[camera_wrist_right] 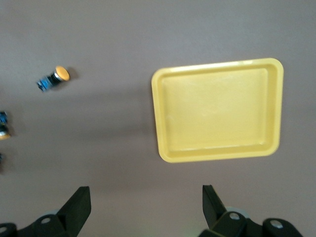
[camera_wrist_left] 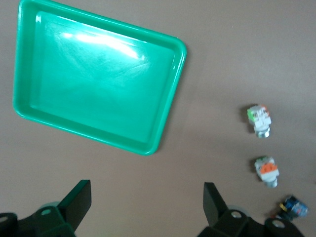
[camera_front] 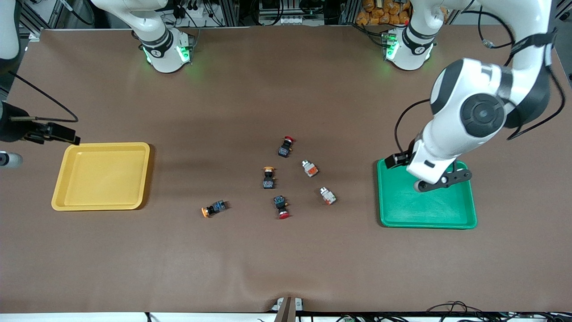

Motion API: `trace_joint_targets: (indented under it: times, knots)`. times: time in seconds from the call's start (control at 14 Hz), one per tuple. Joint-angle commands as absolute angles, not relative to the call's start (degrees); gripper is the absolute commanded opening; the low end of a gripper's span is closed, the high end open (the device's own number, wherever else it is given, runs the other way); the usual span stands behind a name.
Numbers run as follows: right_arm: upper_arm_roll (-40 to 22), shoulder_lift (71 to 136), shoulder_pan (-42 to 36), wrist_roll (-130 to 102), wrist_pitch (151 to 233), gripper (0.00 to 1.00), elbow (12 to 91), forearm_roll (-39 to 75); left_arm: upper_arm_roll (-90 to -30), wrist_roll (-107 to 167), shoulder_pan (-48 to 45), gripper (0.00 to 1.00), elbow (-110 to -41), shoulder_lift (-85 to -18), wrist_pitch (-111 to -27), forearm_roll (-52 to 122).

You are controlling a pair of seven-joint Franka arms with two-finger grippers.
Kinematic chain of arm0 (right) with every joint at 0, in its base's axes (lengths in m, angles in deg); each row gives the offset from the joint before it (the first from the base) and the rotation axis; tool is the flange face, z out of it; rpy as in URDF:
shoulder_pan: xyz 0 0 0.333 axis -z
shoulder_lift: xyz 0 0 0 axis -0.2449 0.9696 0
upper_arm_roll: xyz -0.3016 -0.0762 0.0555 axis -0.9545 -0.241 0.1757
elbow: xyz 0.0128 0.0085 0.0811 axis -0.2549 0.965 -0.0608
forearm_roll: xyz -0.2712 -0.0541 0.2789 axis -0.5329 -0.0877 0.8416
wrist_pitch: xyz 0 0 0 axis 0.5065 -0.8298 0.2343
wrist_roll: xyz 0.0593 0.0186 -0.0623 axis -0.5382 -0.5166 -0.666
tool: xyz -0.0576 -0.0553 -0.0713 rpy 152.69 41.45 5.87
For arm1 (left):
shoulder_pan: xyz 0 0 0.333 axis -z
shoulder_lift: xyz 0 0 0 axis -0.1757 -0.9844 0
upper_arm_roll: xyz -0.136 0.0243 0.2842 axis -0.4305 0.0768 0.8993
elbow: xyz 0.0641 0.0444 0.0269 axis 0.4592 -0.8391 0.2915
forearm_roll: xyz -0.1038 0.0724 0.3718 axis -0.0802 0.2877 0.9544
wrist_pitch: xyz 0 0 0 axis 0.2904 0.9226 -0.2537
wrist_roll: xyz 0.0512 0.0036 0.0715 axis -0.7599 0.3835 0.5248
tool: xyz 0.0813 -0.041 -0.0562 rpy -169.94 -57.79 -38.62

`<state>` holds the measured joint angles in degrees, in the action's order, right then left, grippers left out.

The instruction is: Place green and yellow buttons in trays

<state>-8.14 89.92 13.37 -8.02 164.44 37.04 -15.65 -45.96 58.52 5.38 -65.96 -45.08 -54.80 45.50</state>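
Yellow tray (camera_front: 102, 176) lies bare at the right arm's end of my table, the right gripper (camera_wrist_right: 146, 210) hanging above that end with jaws spread wide, holding nothing. Mid-table I see the buttons scattered: two orange-capped buttons (camera_front: 214, 208) (camera_front: 268, 177), two red-capped ones (camera_front: 286, 146) (camera_front: 281, 206), then two whitish buttons (camera_front: 309, 168) (camera_front: 327, 196). The green tray (camera_front: 426, 210) sits empty under my left gripper (camera_wrist_left: 147, 210), jaws likewise wide.

- Bright, even overhead light across the brown table (camera_front: 250, 250).
- White glare streaks the green tray (camera_wrist_left: 98, 74) floor in the left wrist view.
- A soft shadow lies beside the yellow tray (camera_front: 100, 176).
- The right wrist view is slightly blurred.
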Motion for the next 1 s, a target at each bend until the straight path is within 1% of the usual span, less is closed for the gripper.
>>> trace_joint_targets:
  times: [0.0, 0.29, 0.5, 0.65, 0.93]
  knots:
    - [-8.4, 91.7, 11.9, -2.3, 165.5, 1.0, 36.2, -14.2, -45.8, 62.6, 6.8, 1.0, -65.0, -47.5, -58.0, 45.7]
    - [-8.4, 91.9, 8.8, 7.3, 164.9, 1.0, 36.6, -14.3, -45.8, 68.5, 8.9, 1.0, -64.7, -50.8, -62.3, 46.6]
    - [-8.4, 94.5, 5.6, 21.3, 165.2, 1.0, 36.4, -14.3, -45.8, 72.7, 10.0, 1.0, -64.4, -53.0, -65.9, 46.8]
    - [-8.4, 97.4, 2.3, 31.5, 166.1, 1.0, 36.2, -14.3, -45.9, 74.9, 10.5, 1.0, -64.3, -54.4, -66.7, 46.5]
    - [-8.4, 103.3, 0.0, 49.8, 174.9, 1.0, 36.2, -10.9, -45.9, 76.6, 12.5, 1.0, -63.9, -57.1, -69.0, 46.7]
